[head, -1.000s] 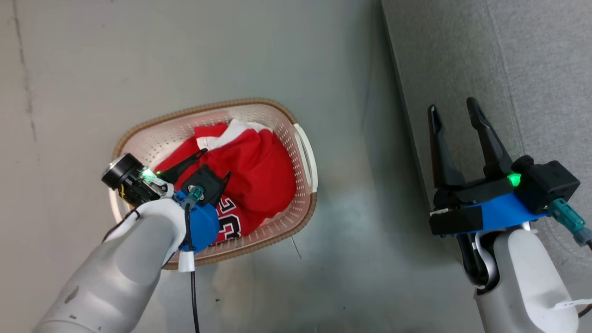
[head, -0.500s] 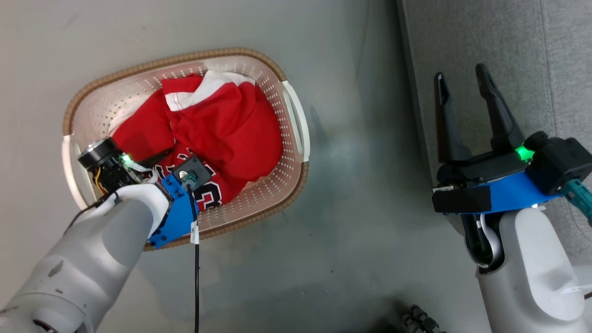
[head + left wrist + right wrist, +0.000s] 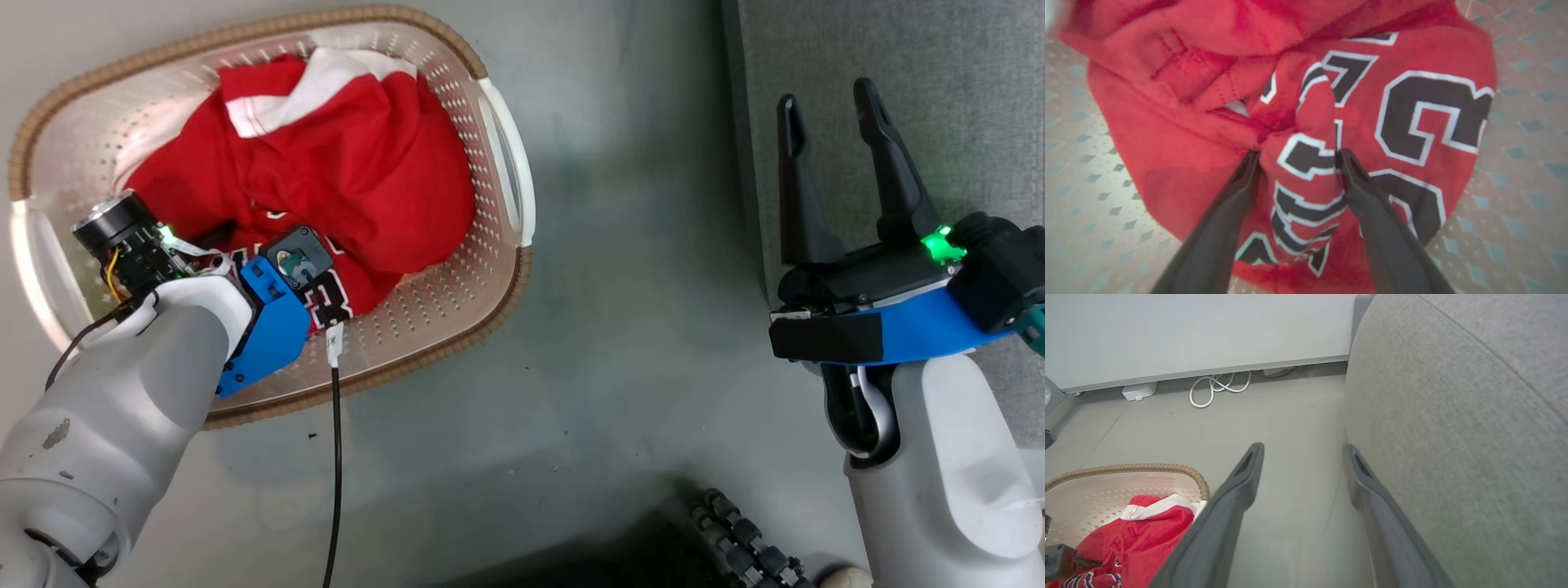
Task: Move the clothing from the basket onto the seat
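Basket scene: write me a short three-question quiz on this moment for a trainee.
1. True or false: the right claw holds clothing.
2. Where is the clothing? A: on the seat. B: in the basket. C: on the floor.
3. What sits between the open fingers of the left claw?
Key: 1 false; 2 B; 3 a fold of clothing.

From above we lose our left pincer (image 3: pixel 1298 154) under its own wrist, jersey (image 3: pixel 1425 114) lettering creased past our reading, basket (image 3: pixel 506 163) corner behind our arm, seat (image 3: pixel 898 65) running off right.
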Controlling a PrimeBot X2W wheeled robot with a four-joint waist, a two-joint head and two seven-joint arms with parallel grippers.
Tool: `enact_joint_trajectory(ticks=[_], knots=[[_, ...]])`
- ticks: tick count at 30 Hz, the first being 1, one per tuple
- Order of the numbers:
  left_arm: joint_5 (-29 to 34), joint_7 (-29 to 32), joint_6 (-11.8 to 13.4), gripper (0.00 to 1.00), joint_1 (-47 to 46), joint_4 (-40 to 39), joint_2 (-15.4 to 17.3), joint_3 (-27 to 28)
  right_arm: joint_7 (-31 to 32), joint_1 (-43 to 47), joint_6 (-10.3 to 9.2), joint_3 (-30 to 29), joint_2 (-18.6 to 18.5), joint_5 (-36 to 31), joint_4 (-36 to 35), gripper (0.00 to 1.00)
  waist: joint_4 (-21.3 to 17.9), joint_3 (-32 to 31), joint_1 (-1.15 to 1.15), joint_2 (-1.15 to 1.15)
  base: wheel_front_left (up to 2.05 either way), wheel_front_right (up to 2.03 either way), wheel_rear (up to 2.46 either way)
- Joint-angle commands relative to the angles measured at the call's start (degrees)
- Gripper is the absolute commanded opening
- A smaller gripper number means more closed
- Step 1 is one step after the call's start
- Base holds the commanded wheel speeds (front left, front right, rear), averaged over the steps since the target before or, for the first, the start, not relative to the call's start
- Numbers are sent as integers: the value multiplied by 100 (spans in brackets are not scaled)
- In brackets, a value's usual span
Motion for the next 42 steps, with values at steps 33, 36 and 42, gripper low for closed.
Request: enact_joint_trajectory(ticks=[33,36,42], knots=[[-890,-1449,36,0,206,-42,-883,376,-20,272,1,-306,-18,-529,252,100,1082,-1629,-1,0,0,0,0],[-1075,-1650,30,0,311,-61,-954,542,-20,370,1,-335,-17,-586,328,100,1206,-1930,-1,0,0,0,0],[-1291,-1800,19,0,420,-198,-1036,754,-20,596,1,-363,-18,-645,435,100,1370,-2489,-1,0,0,0,0]])
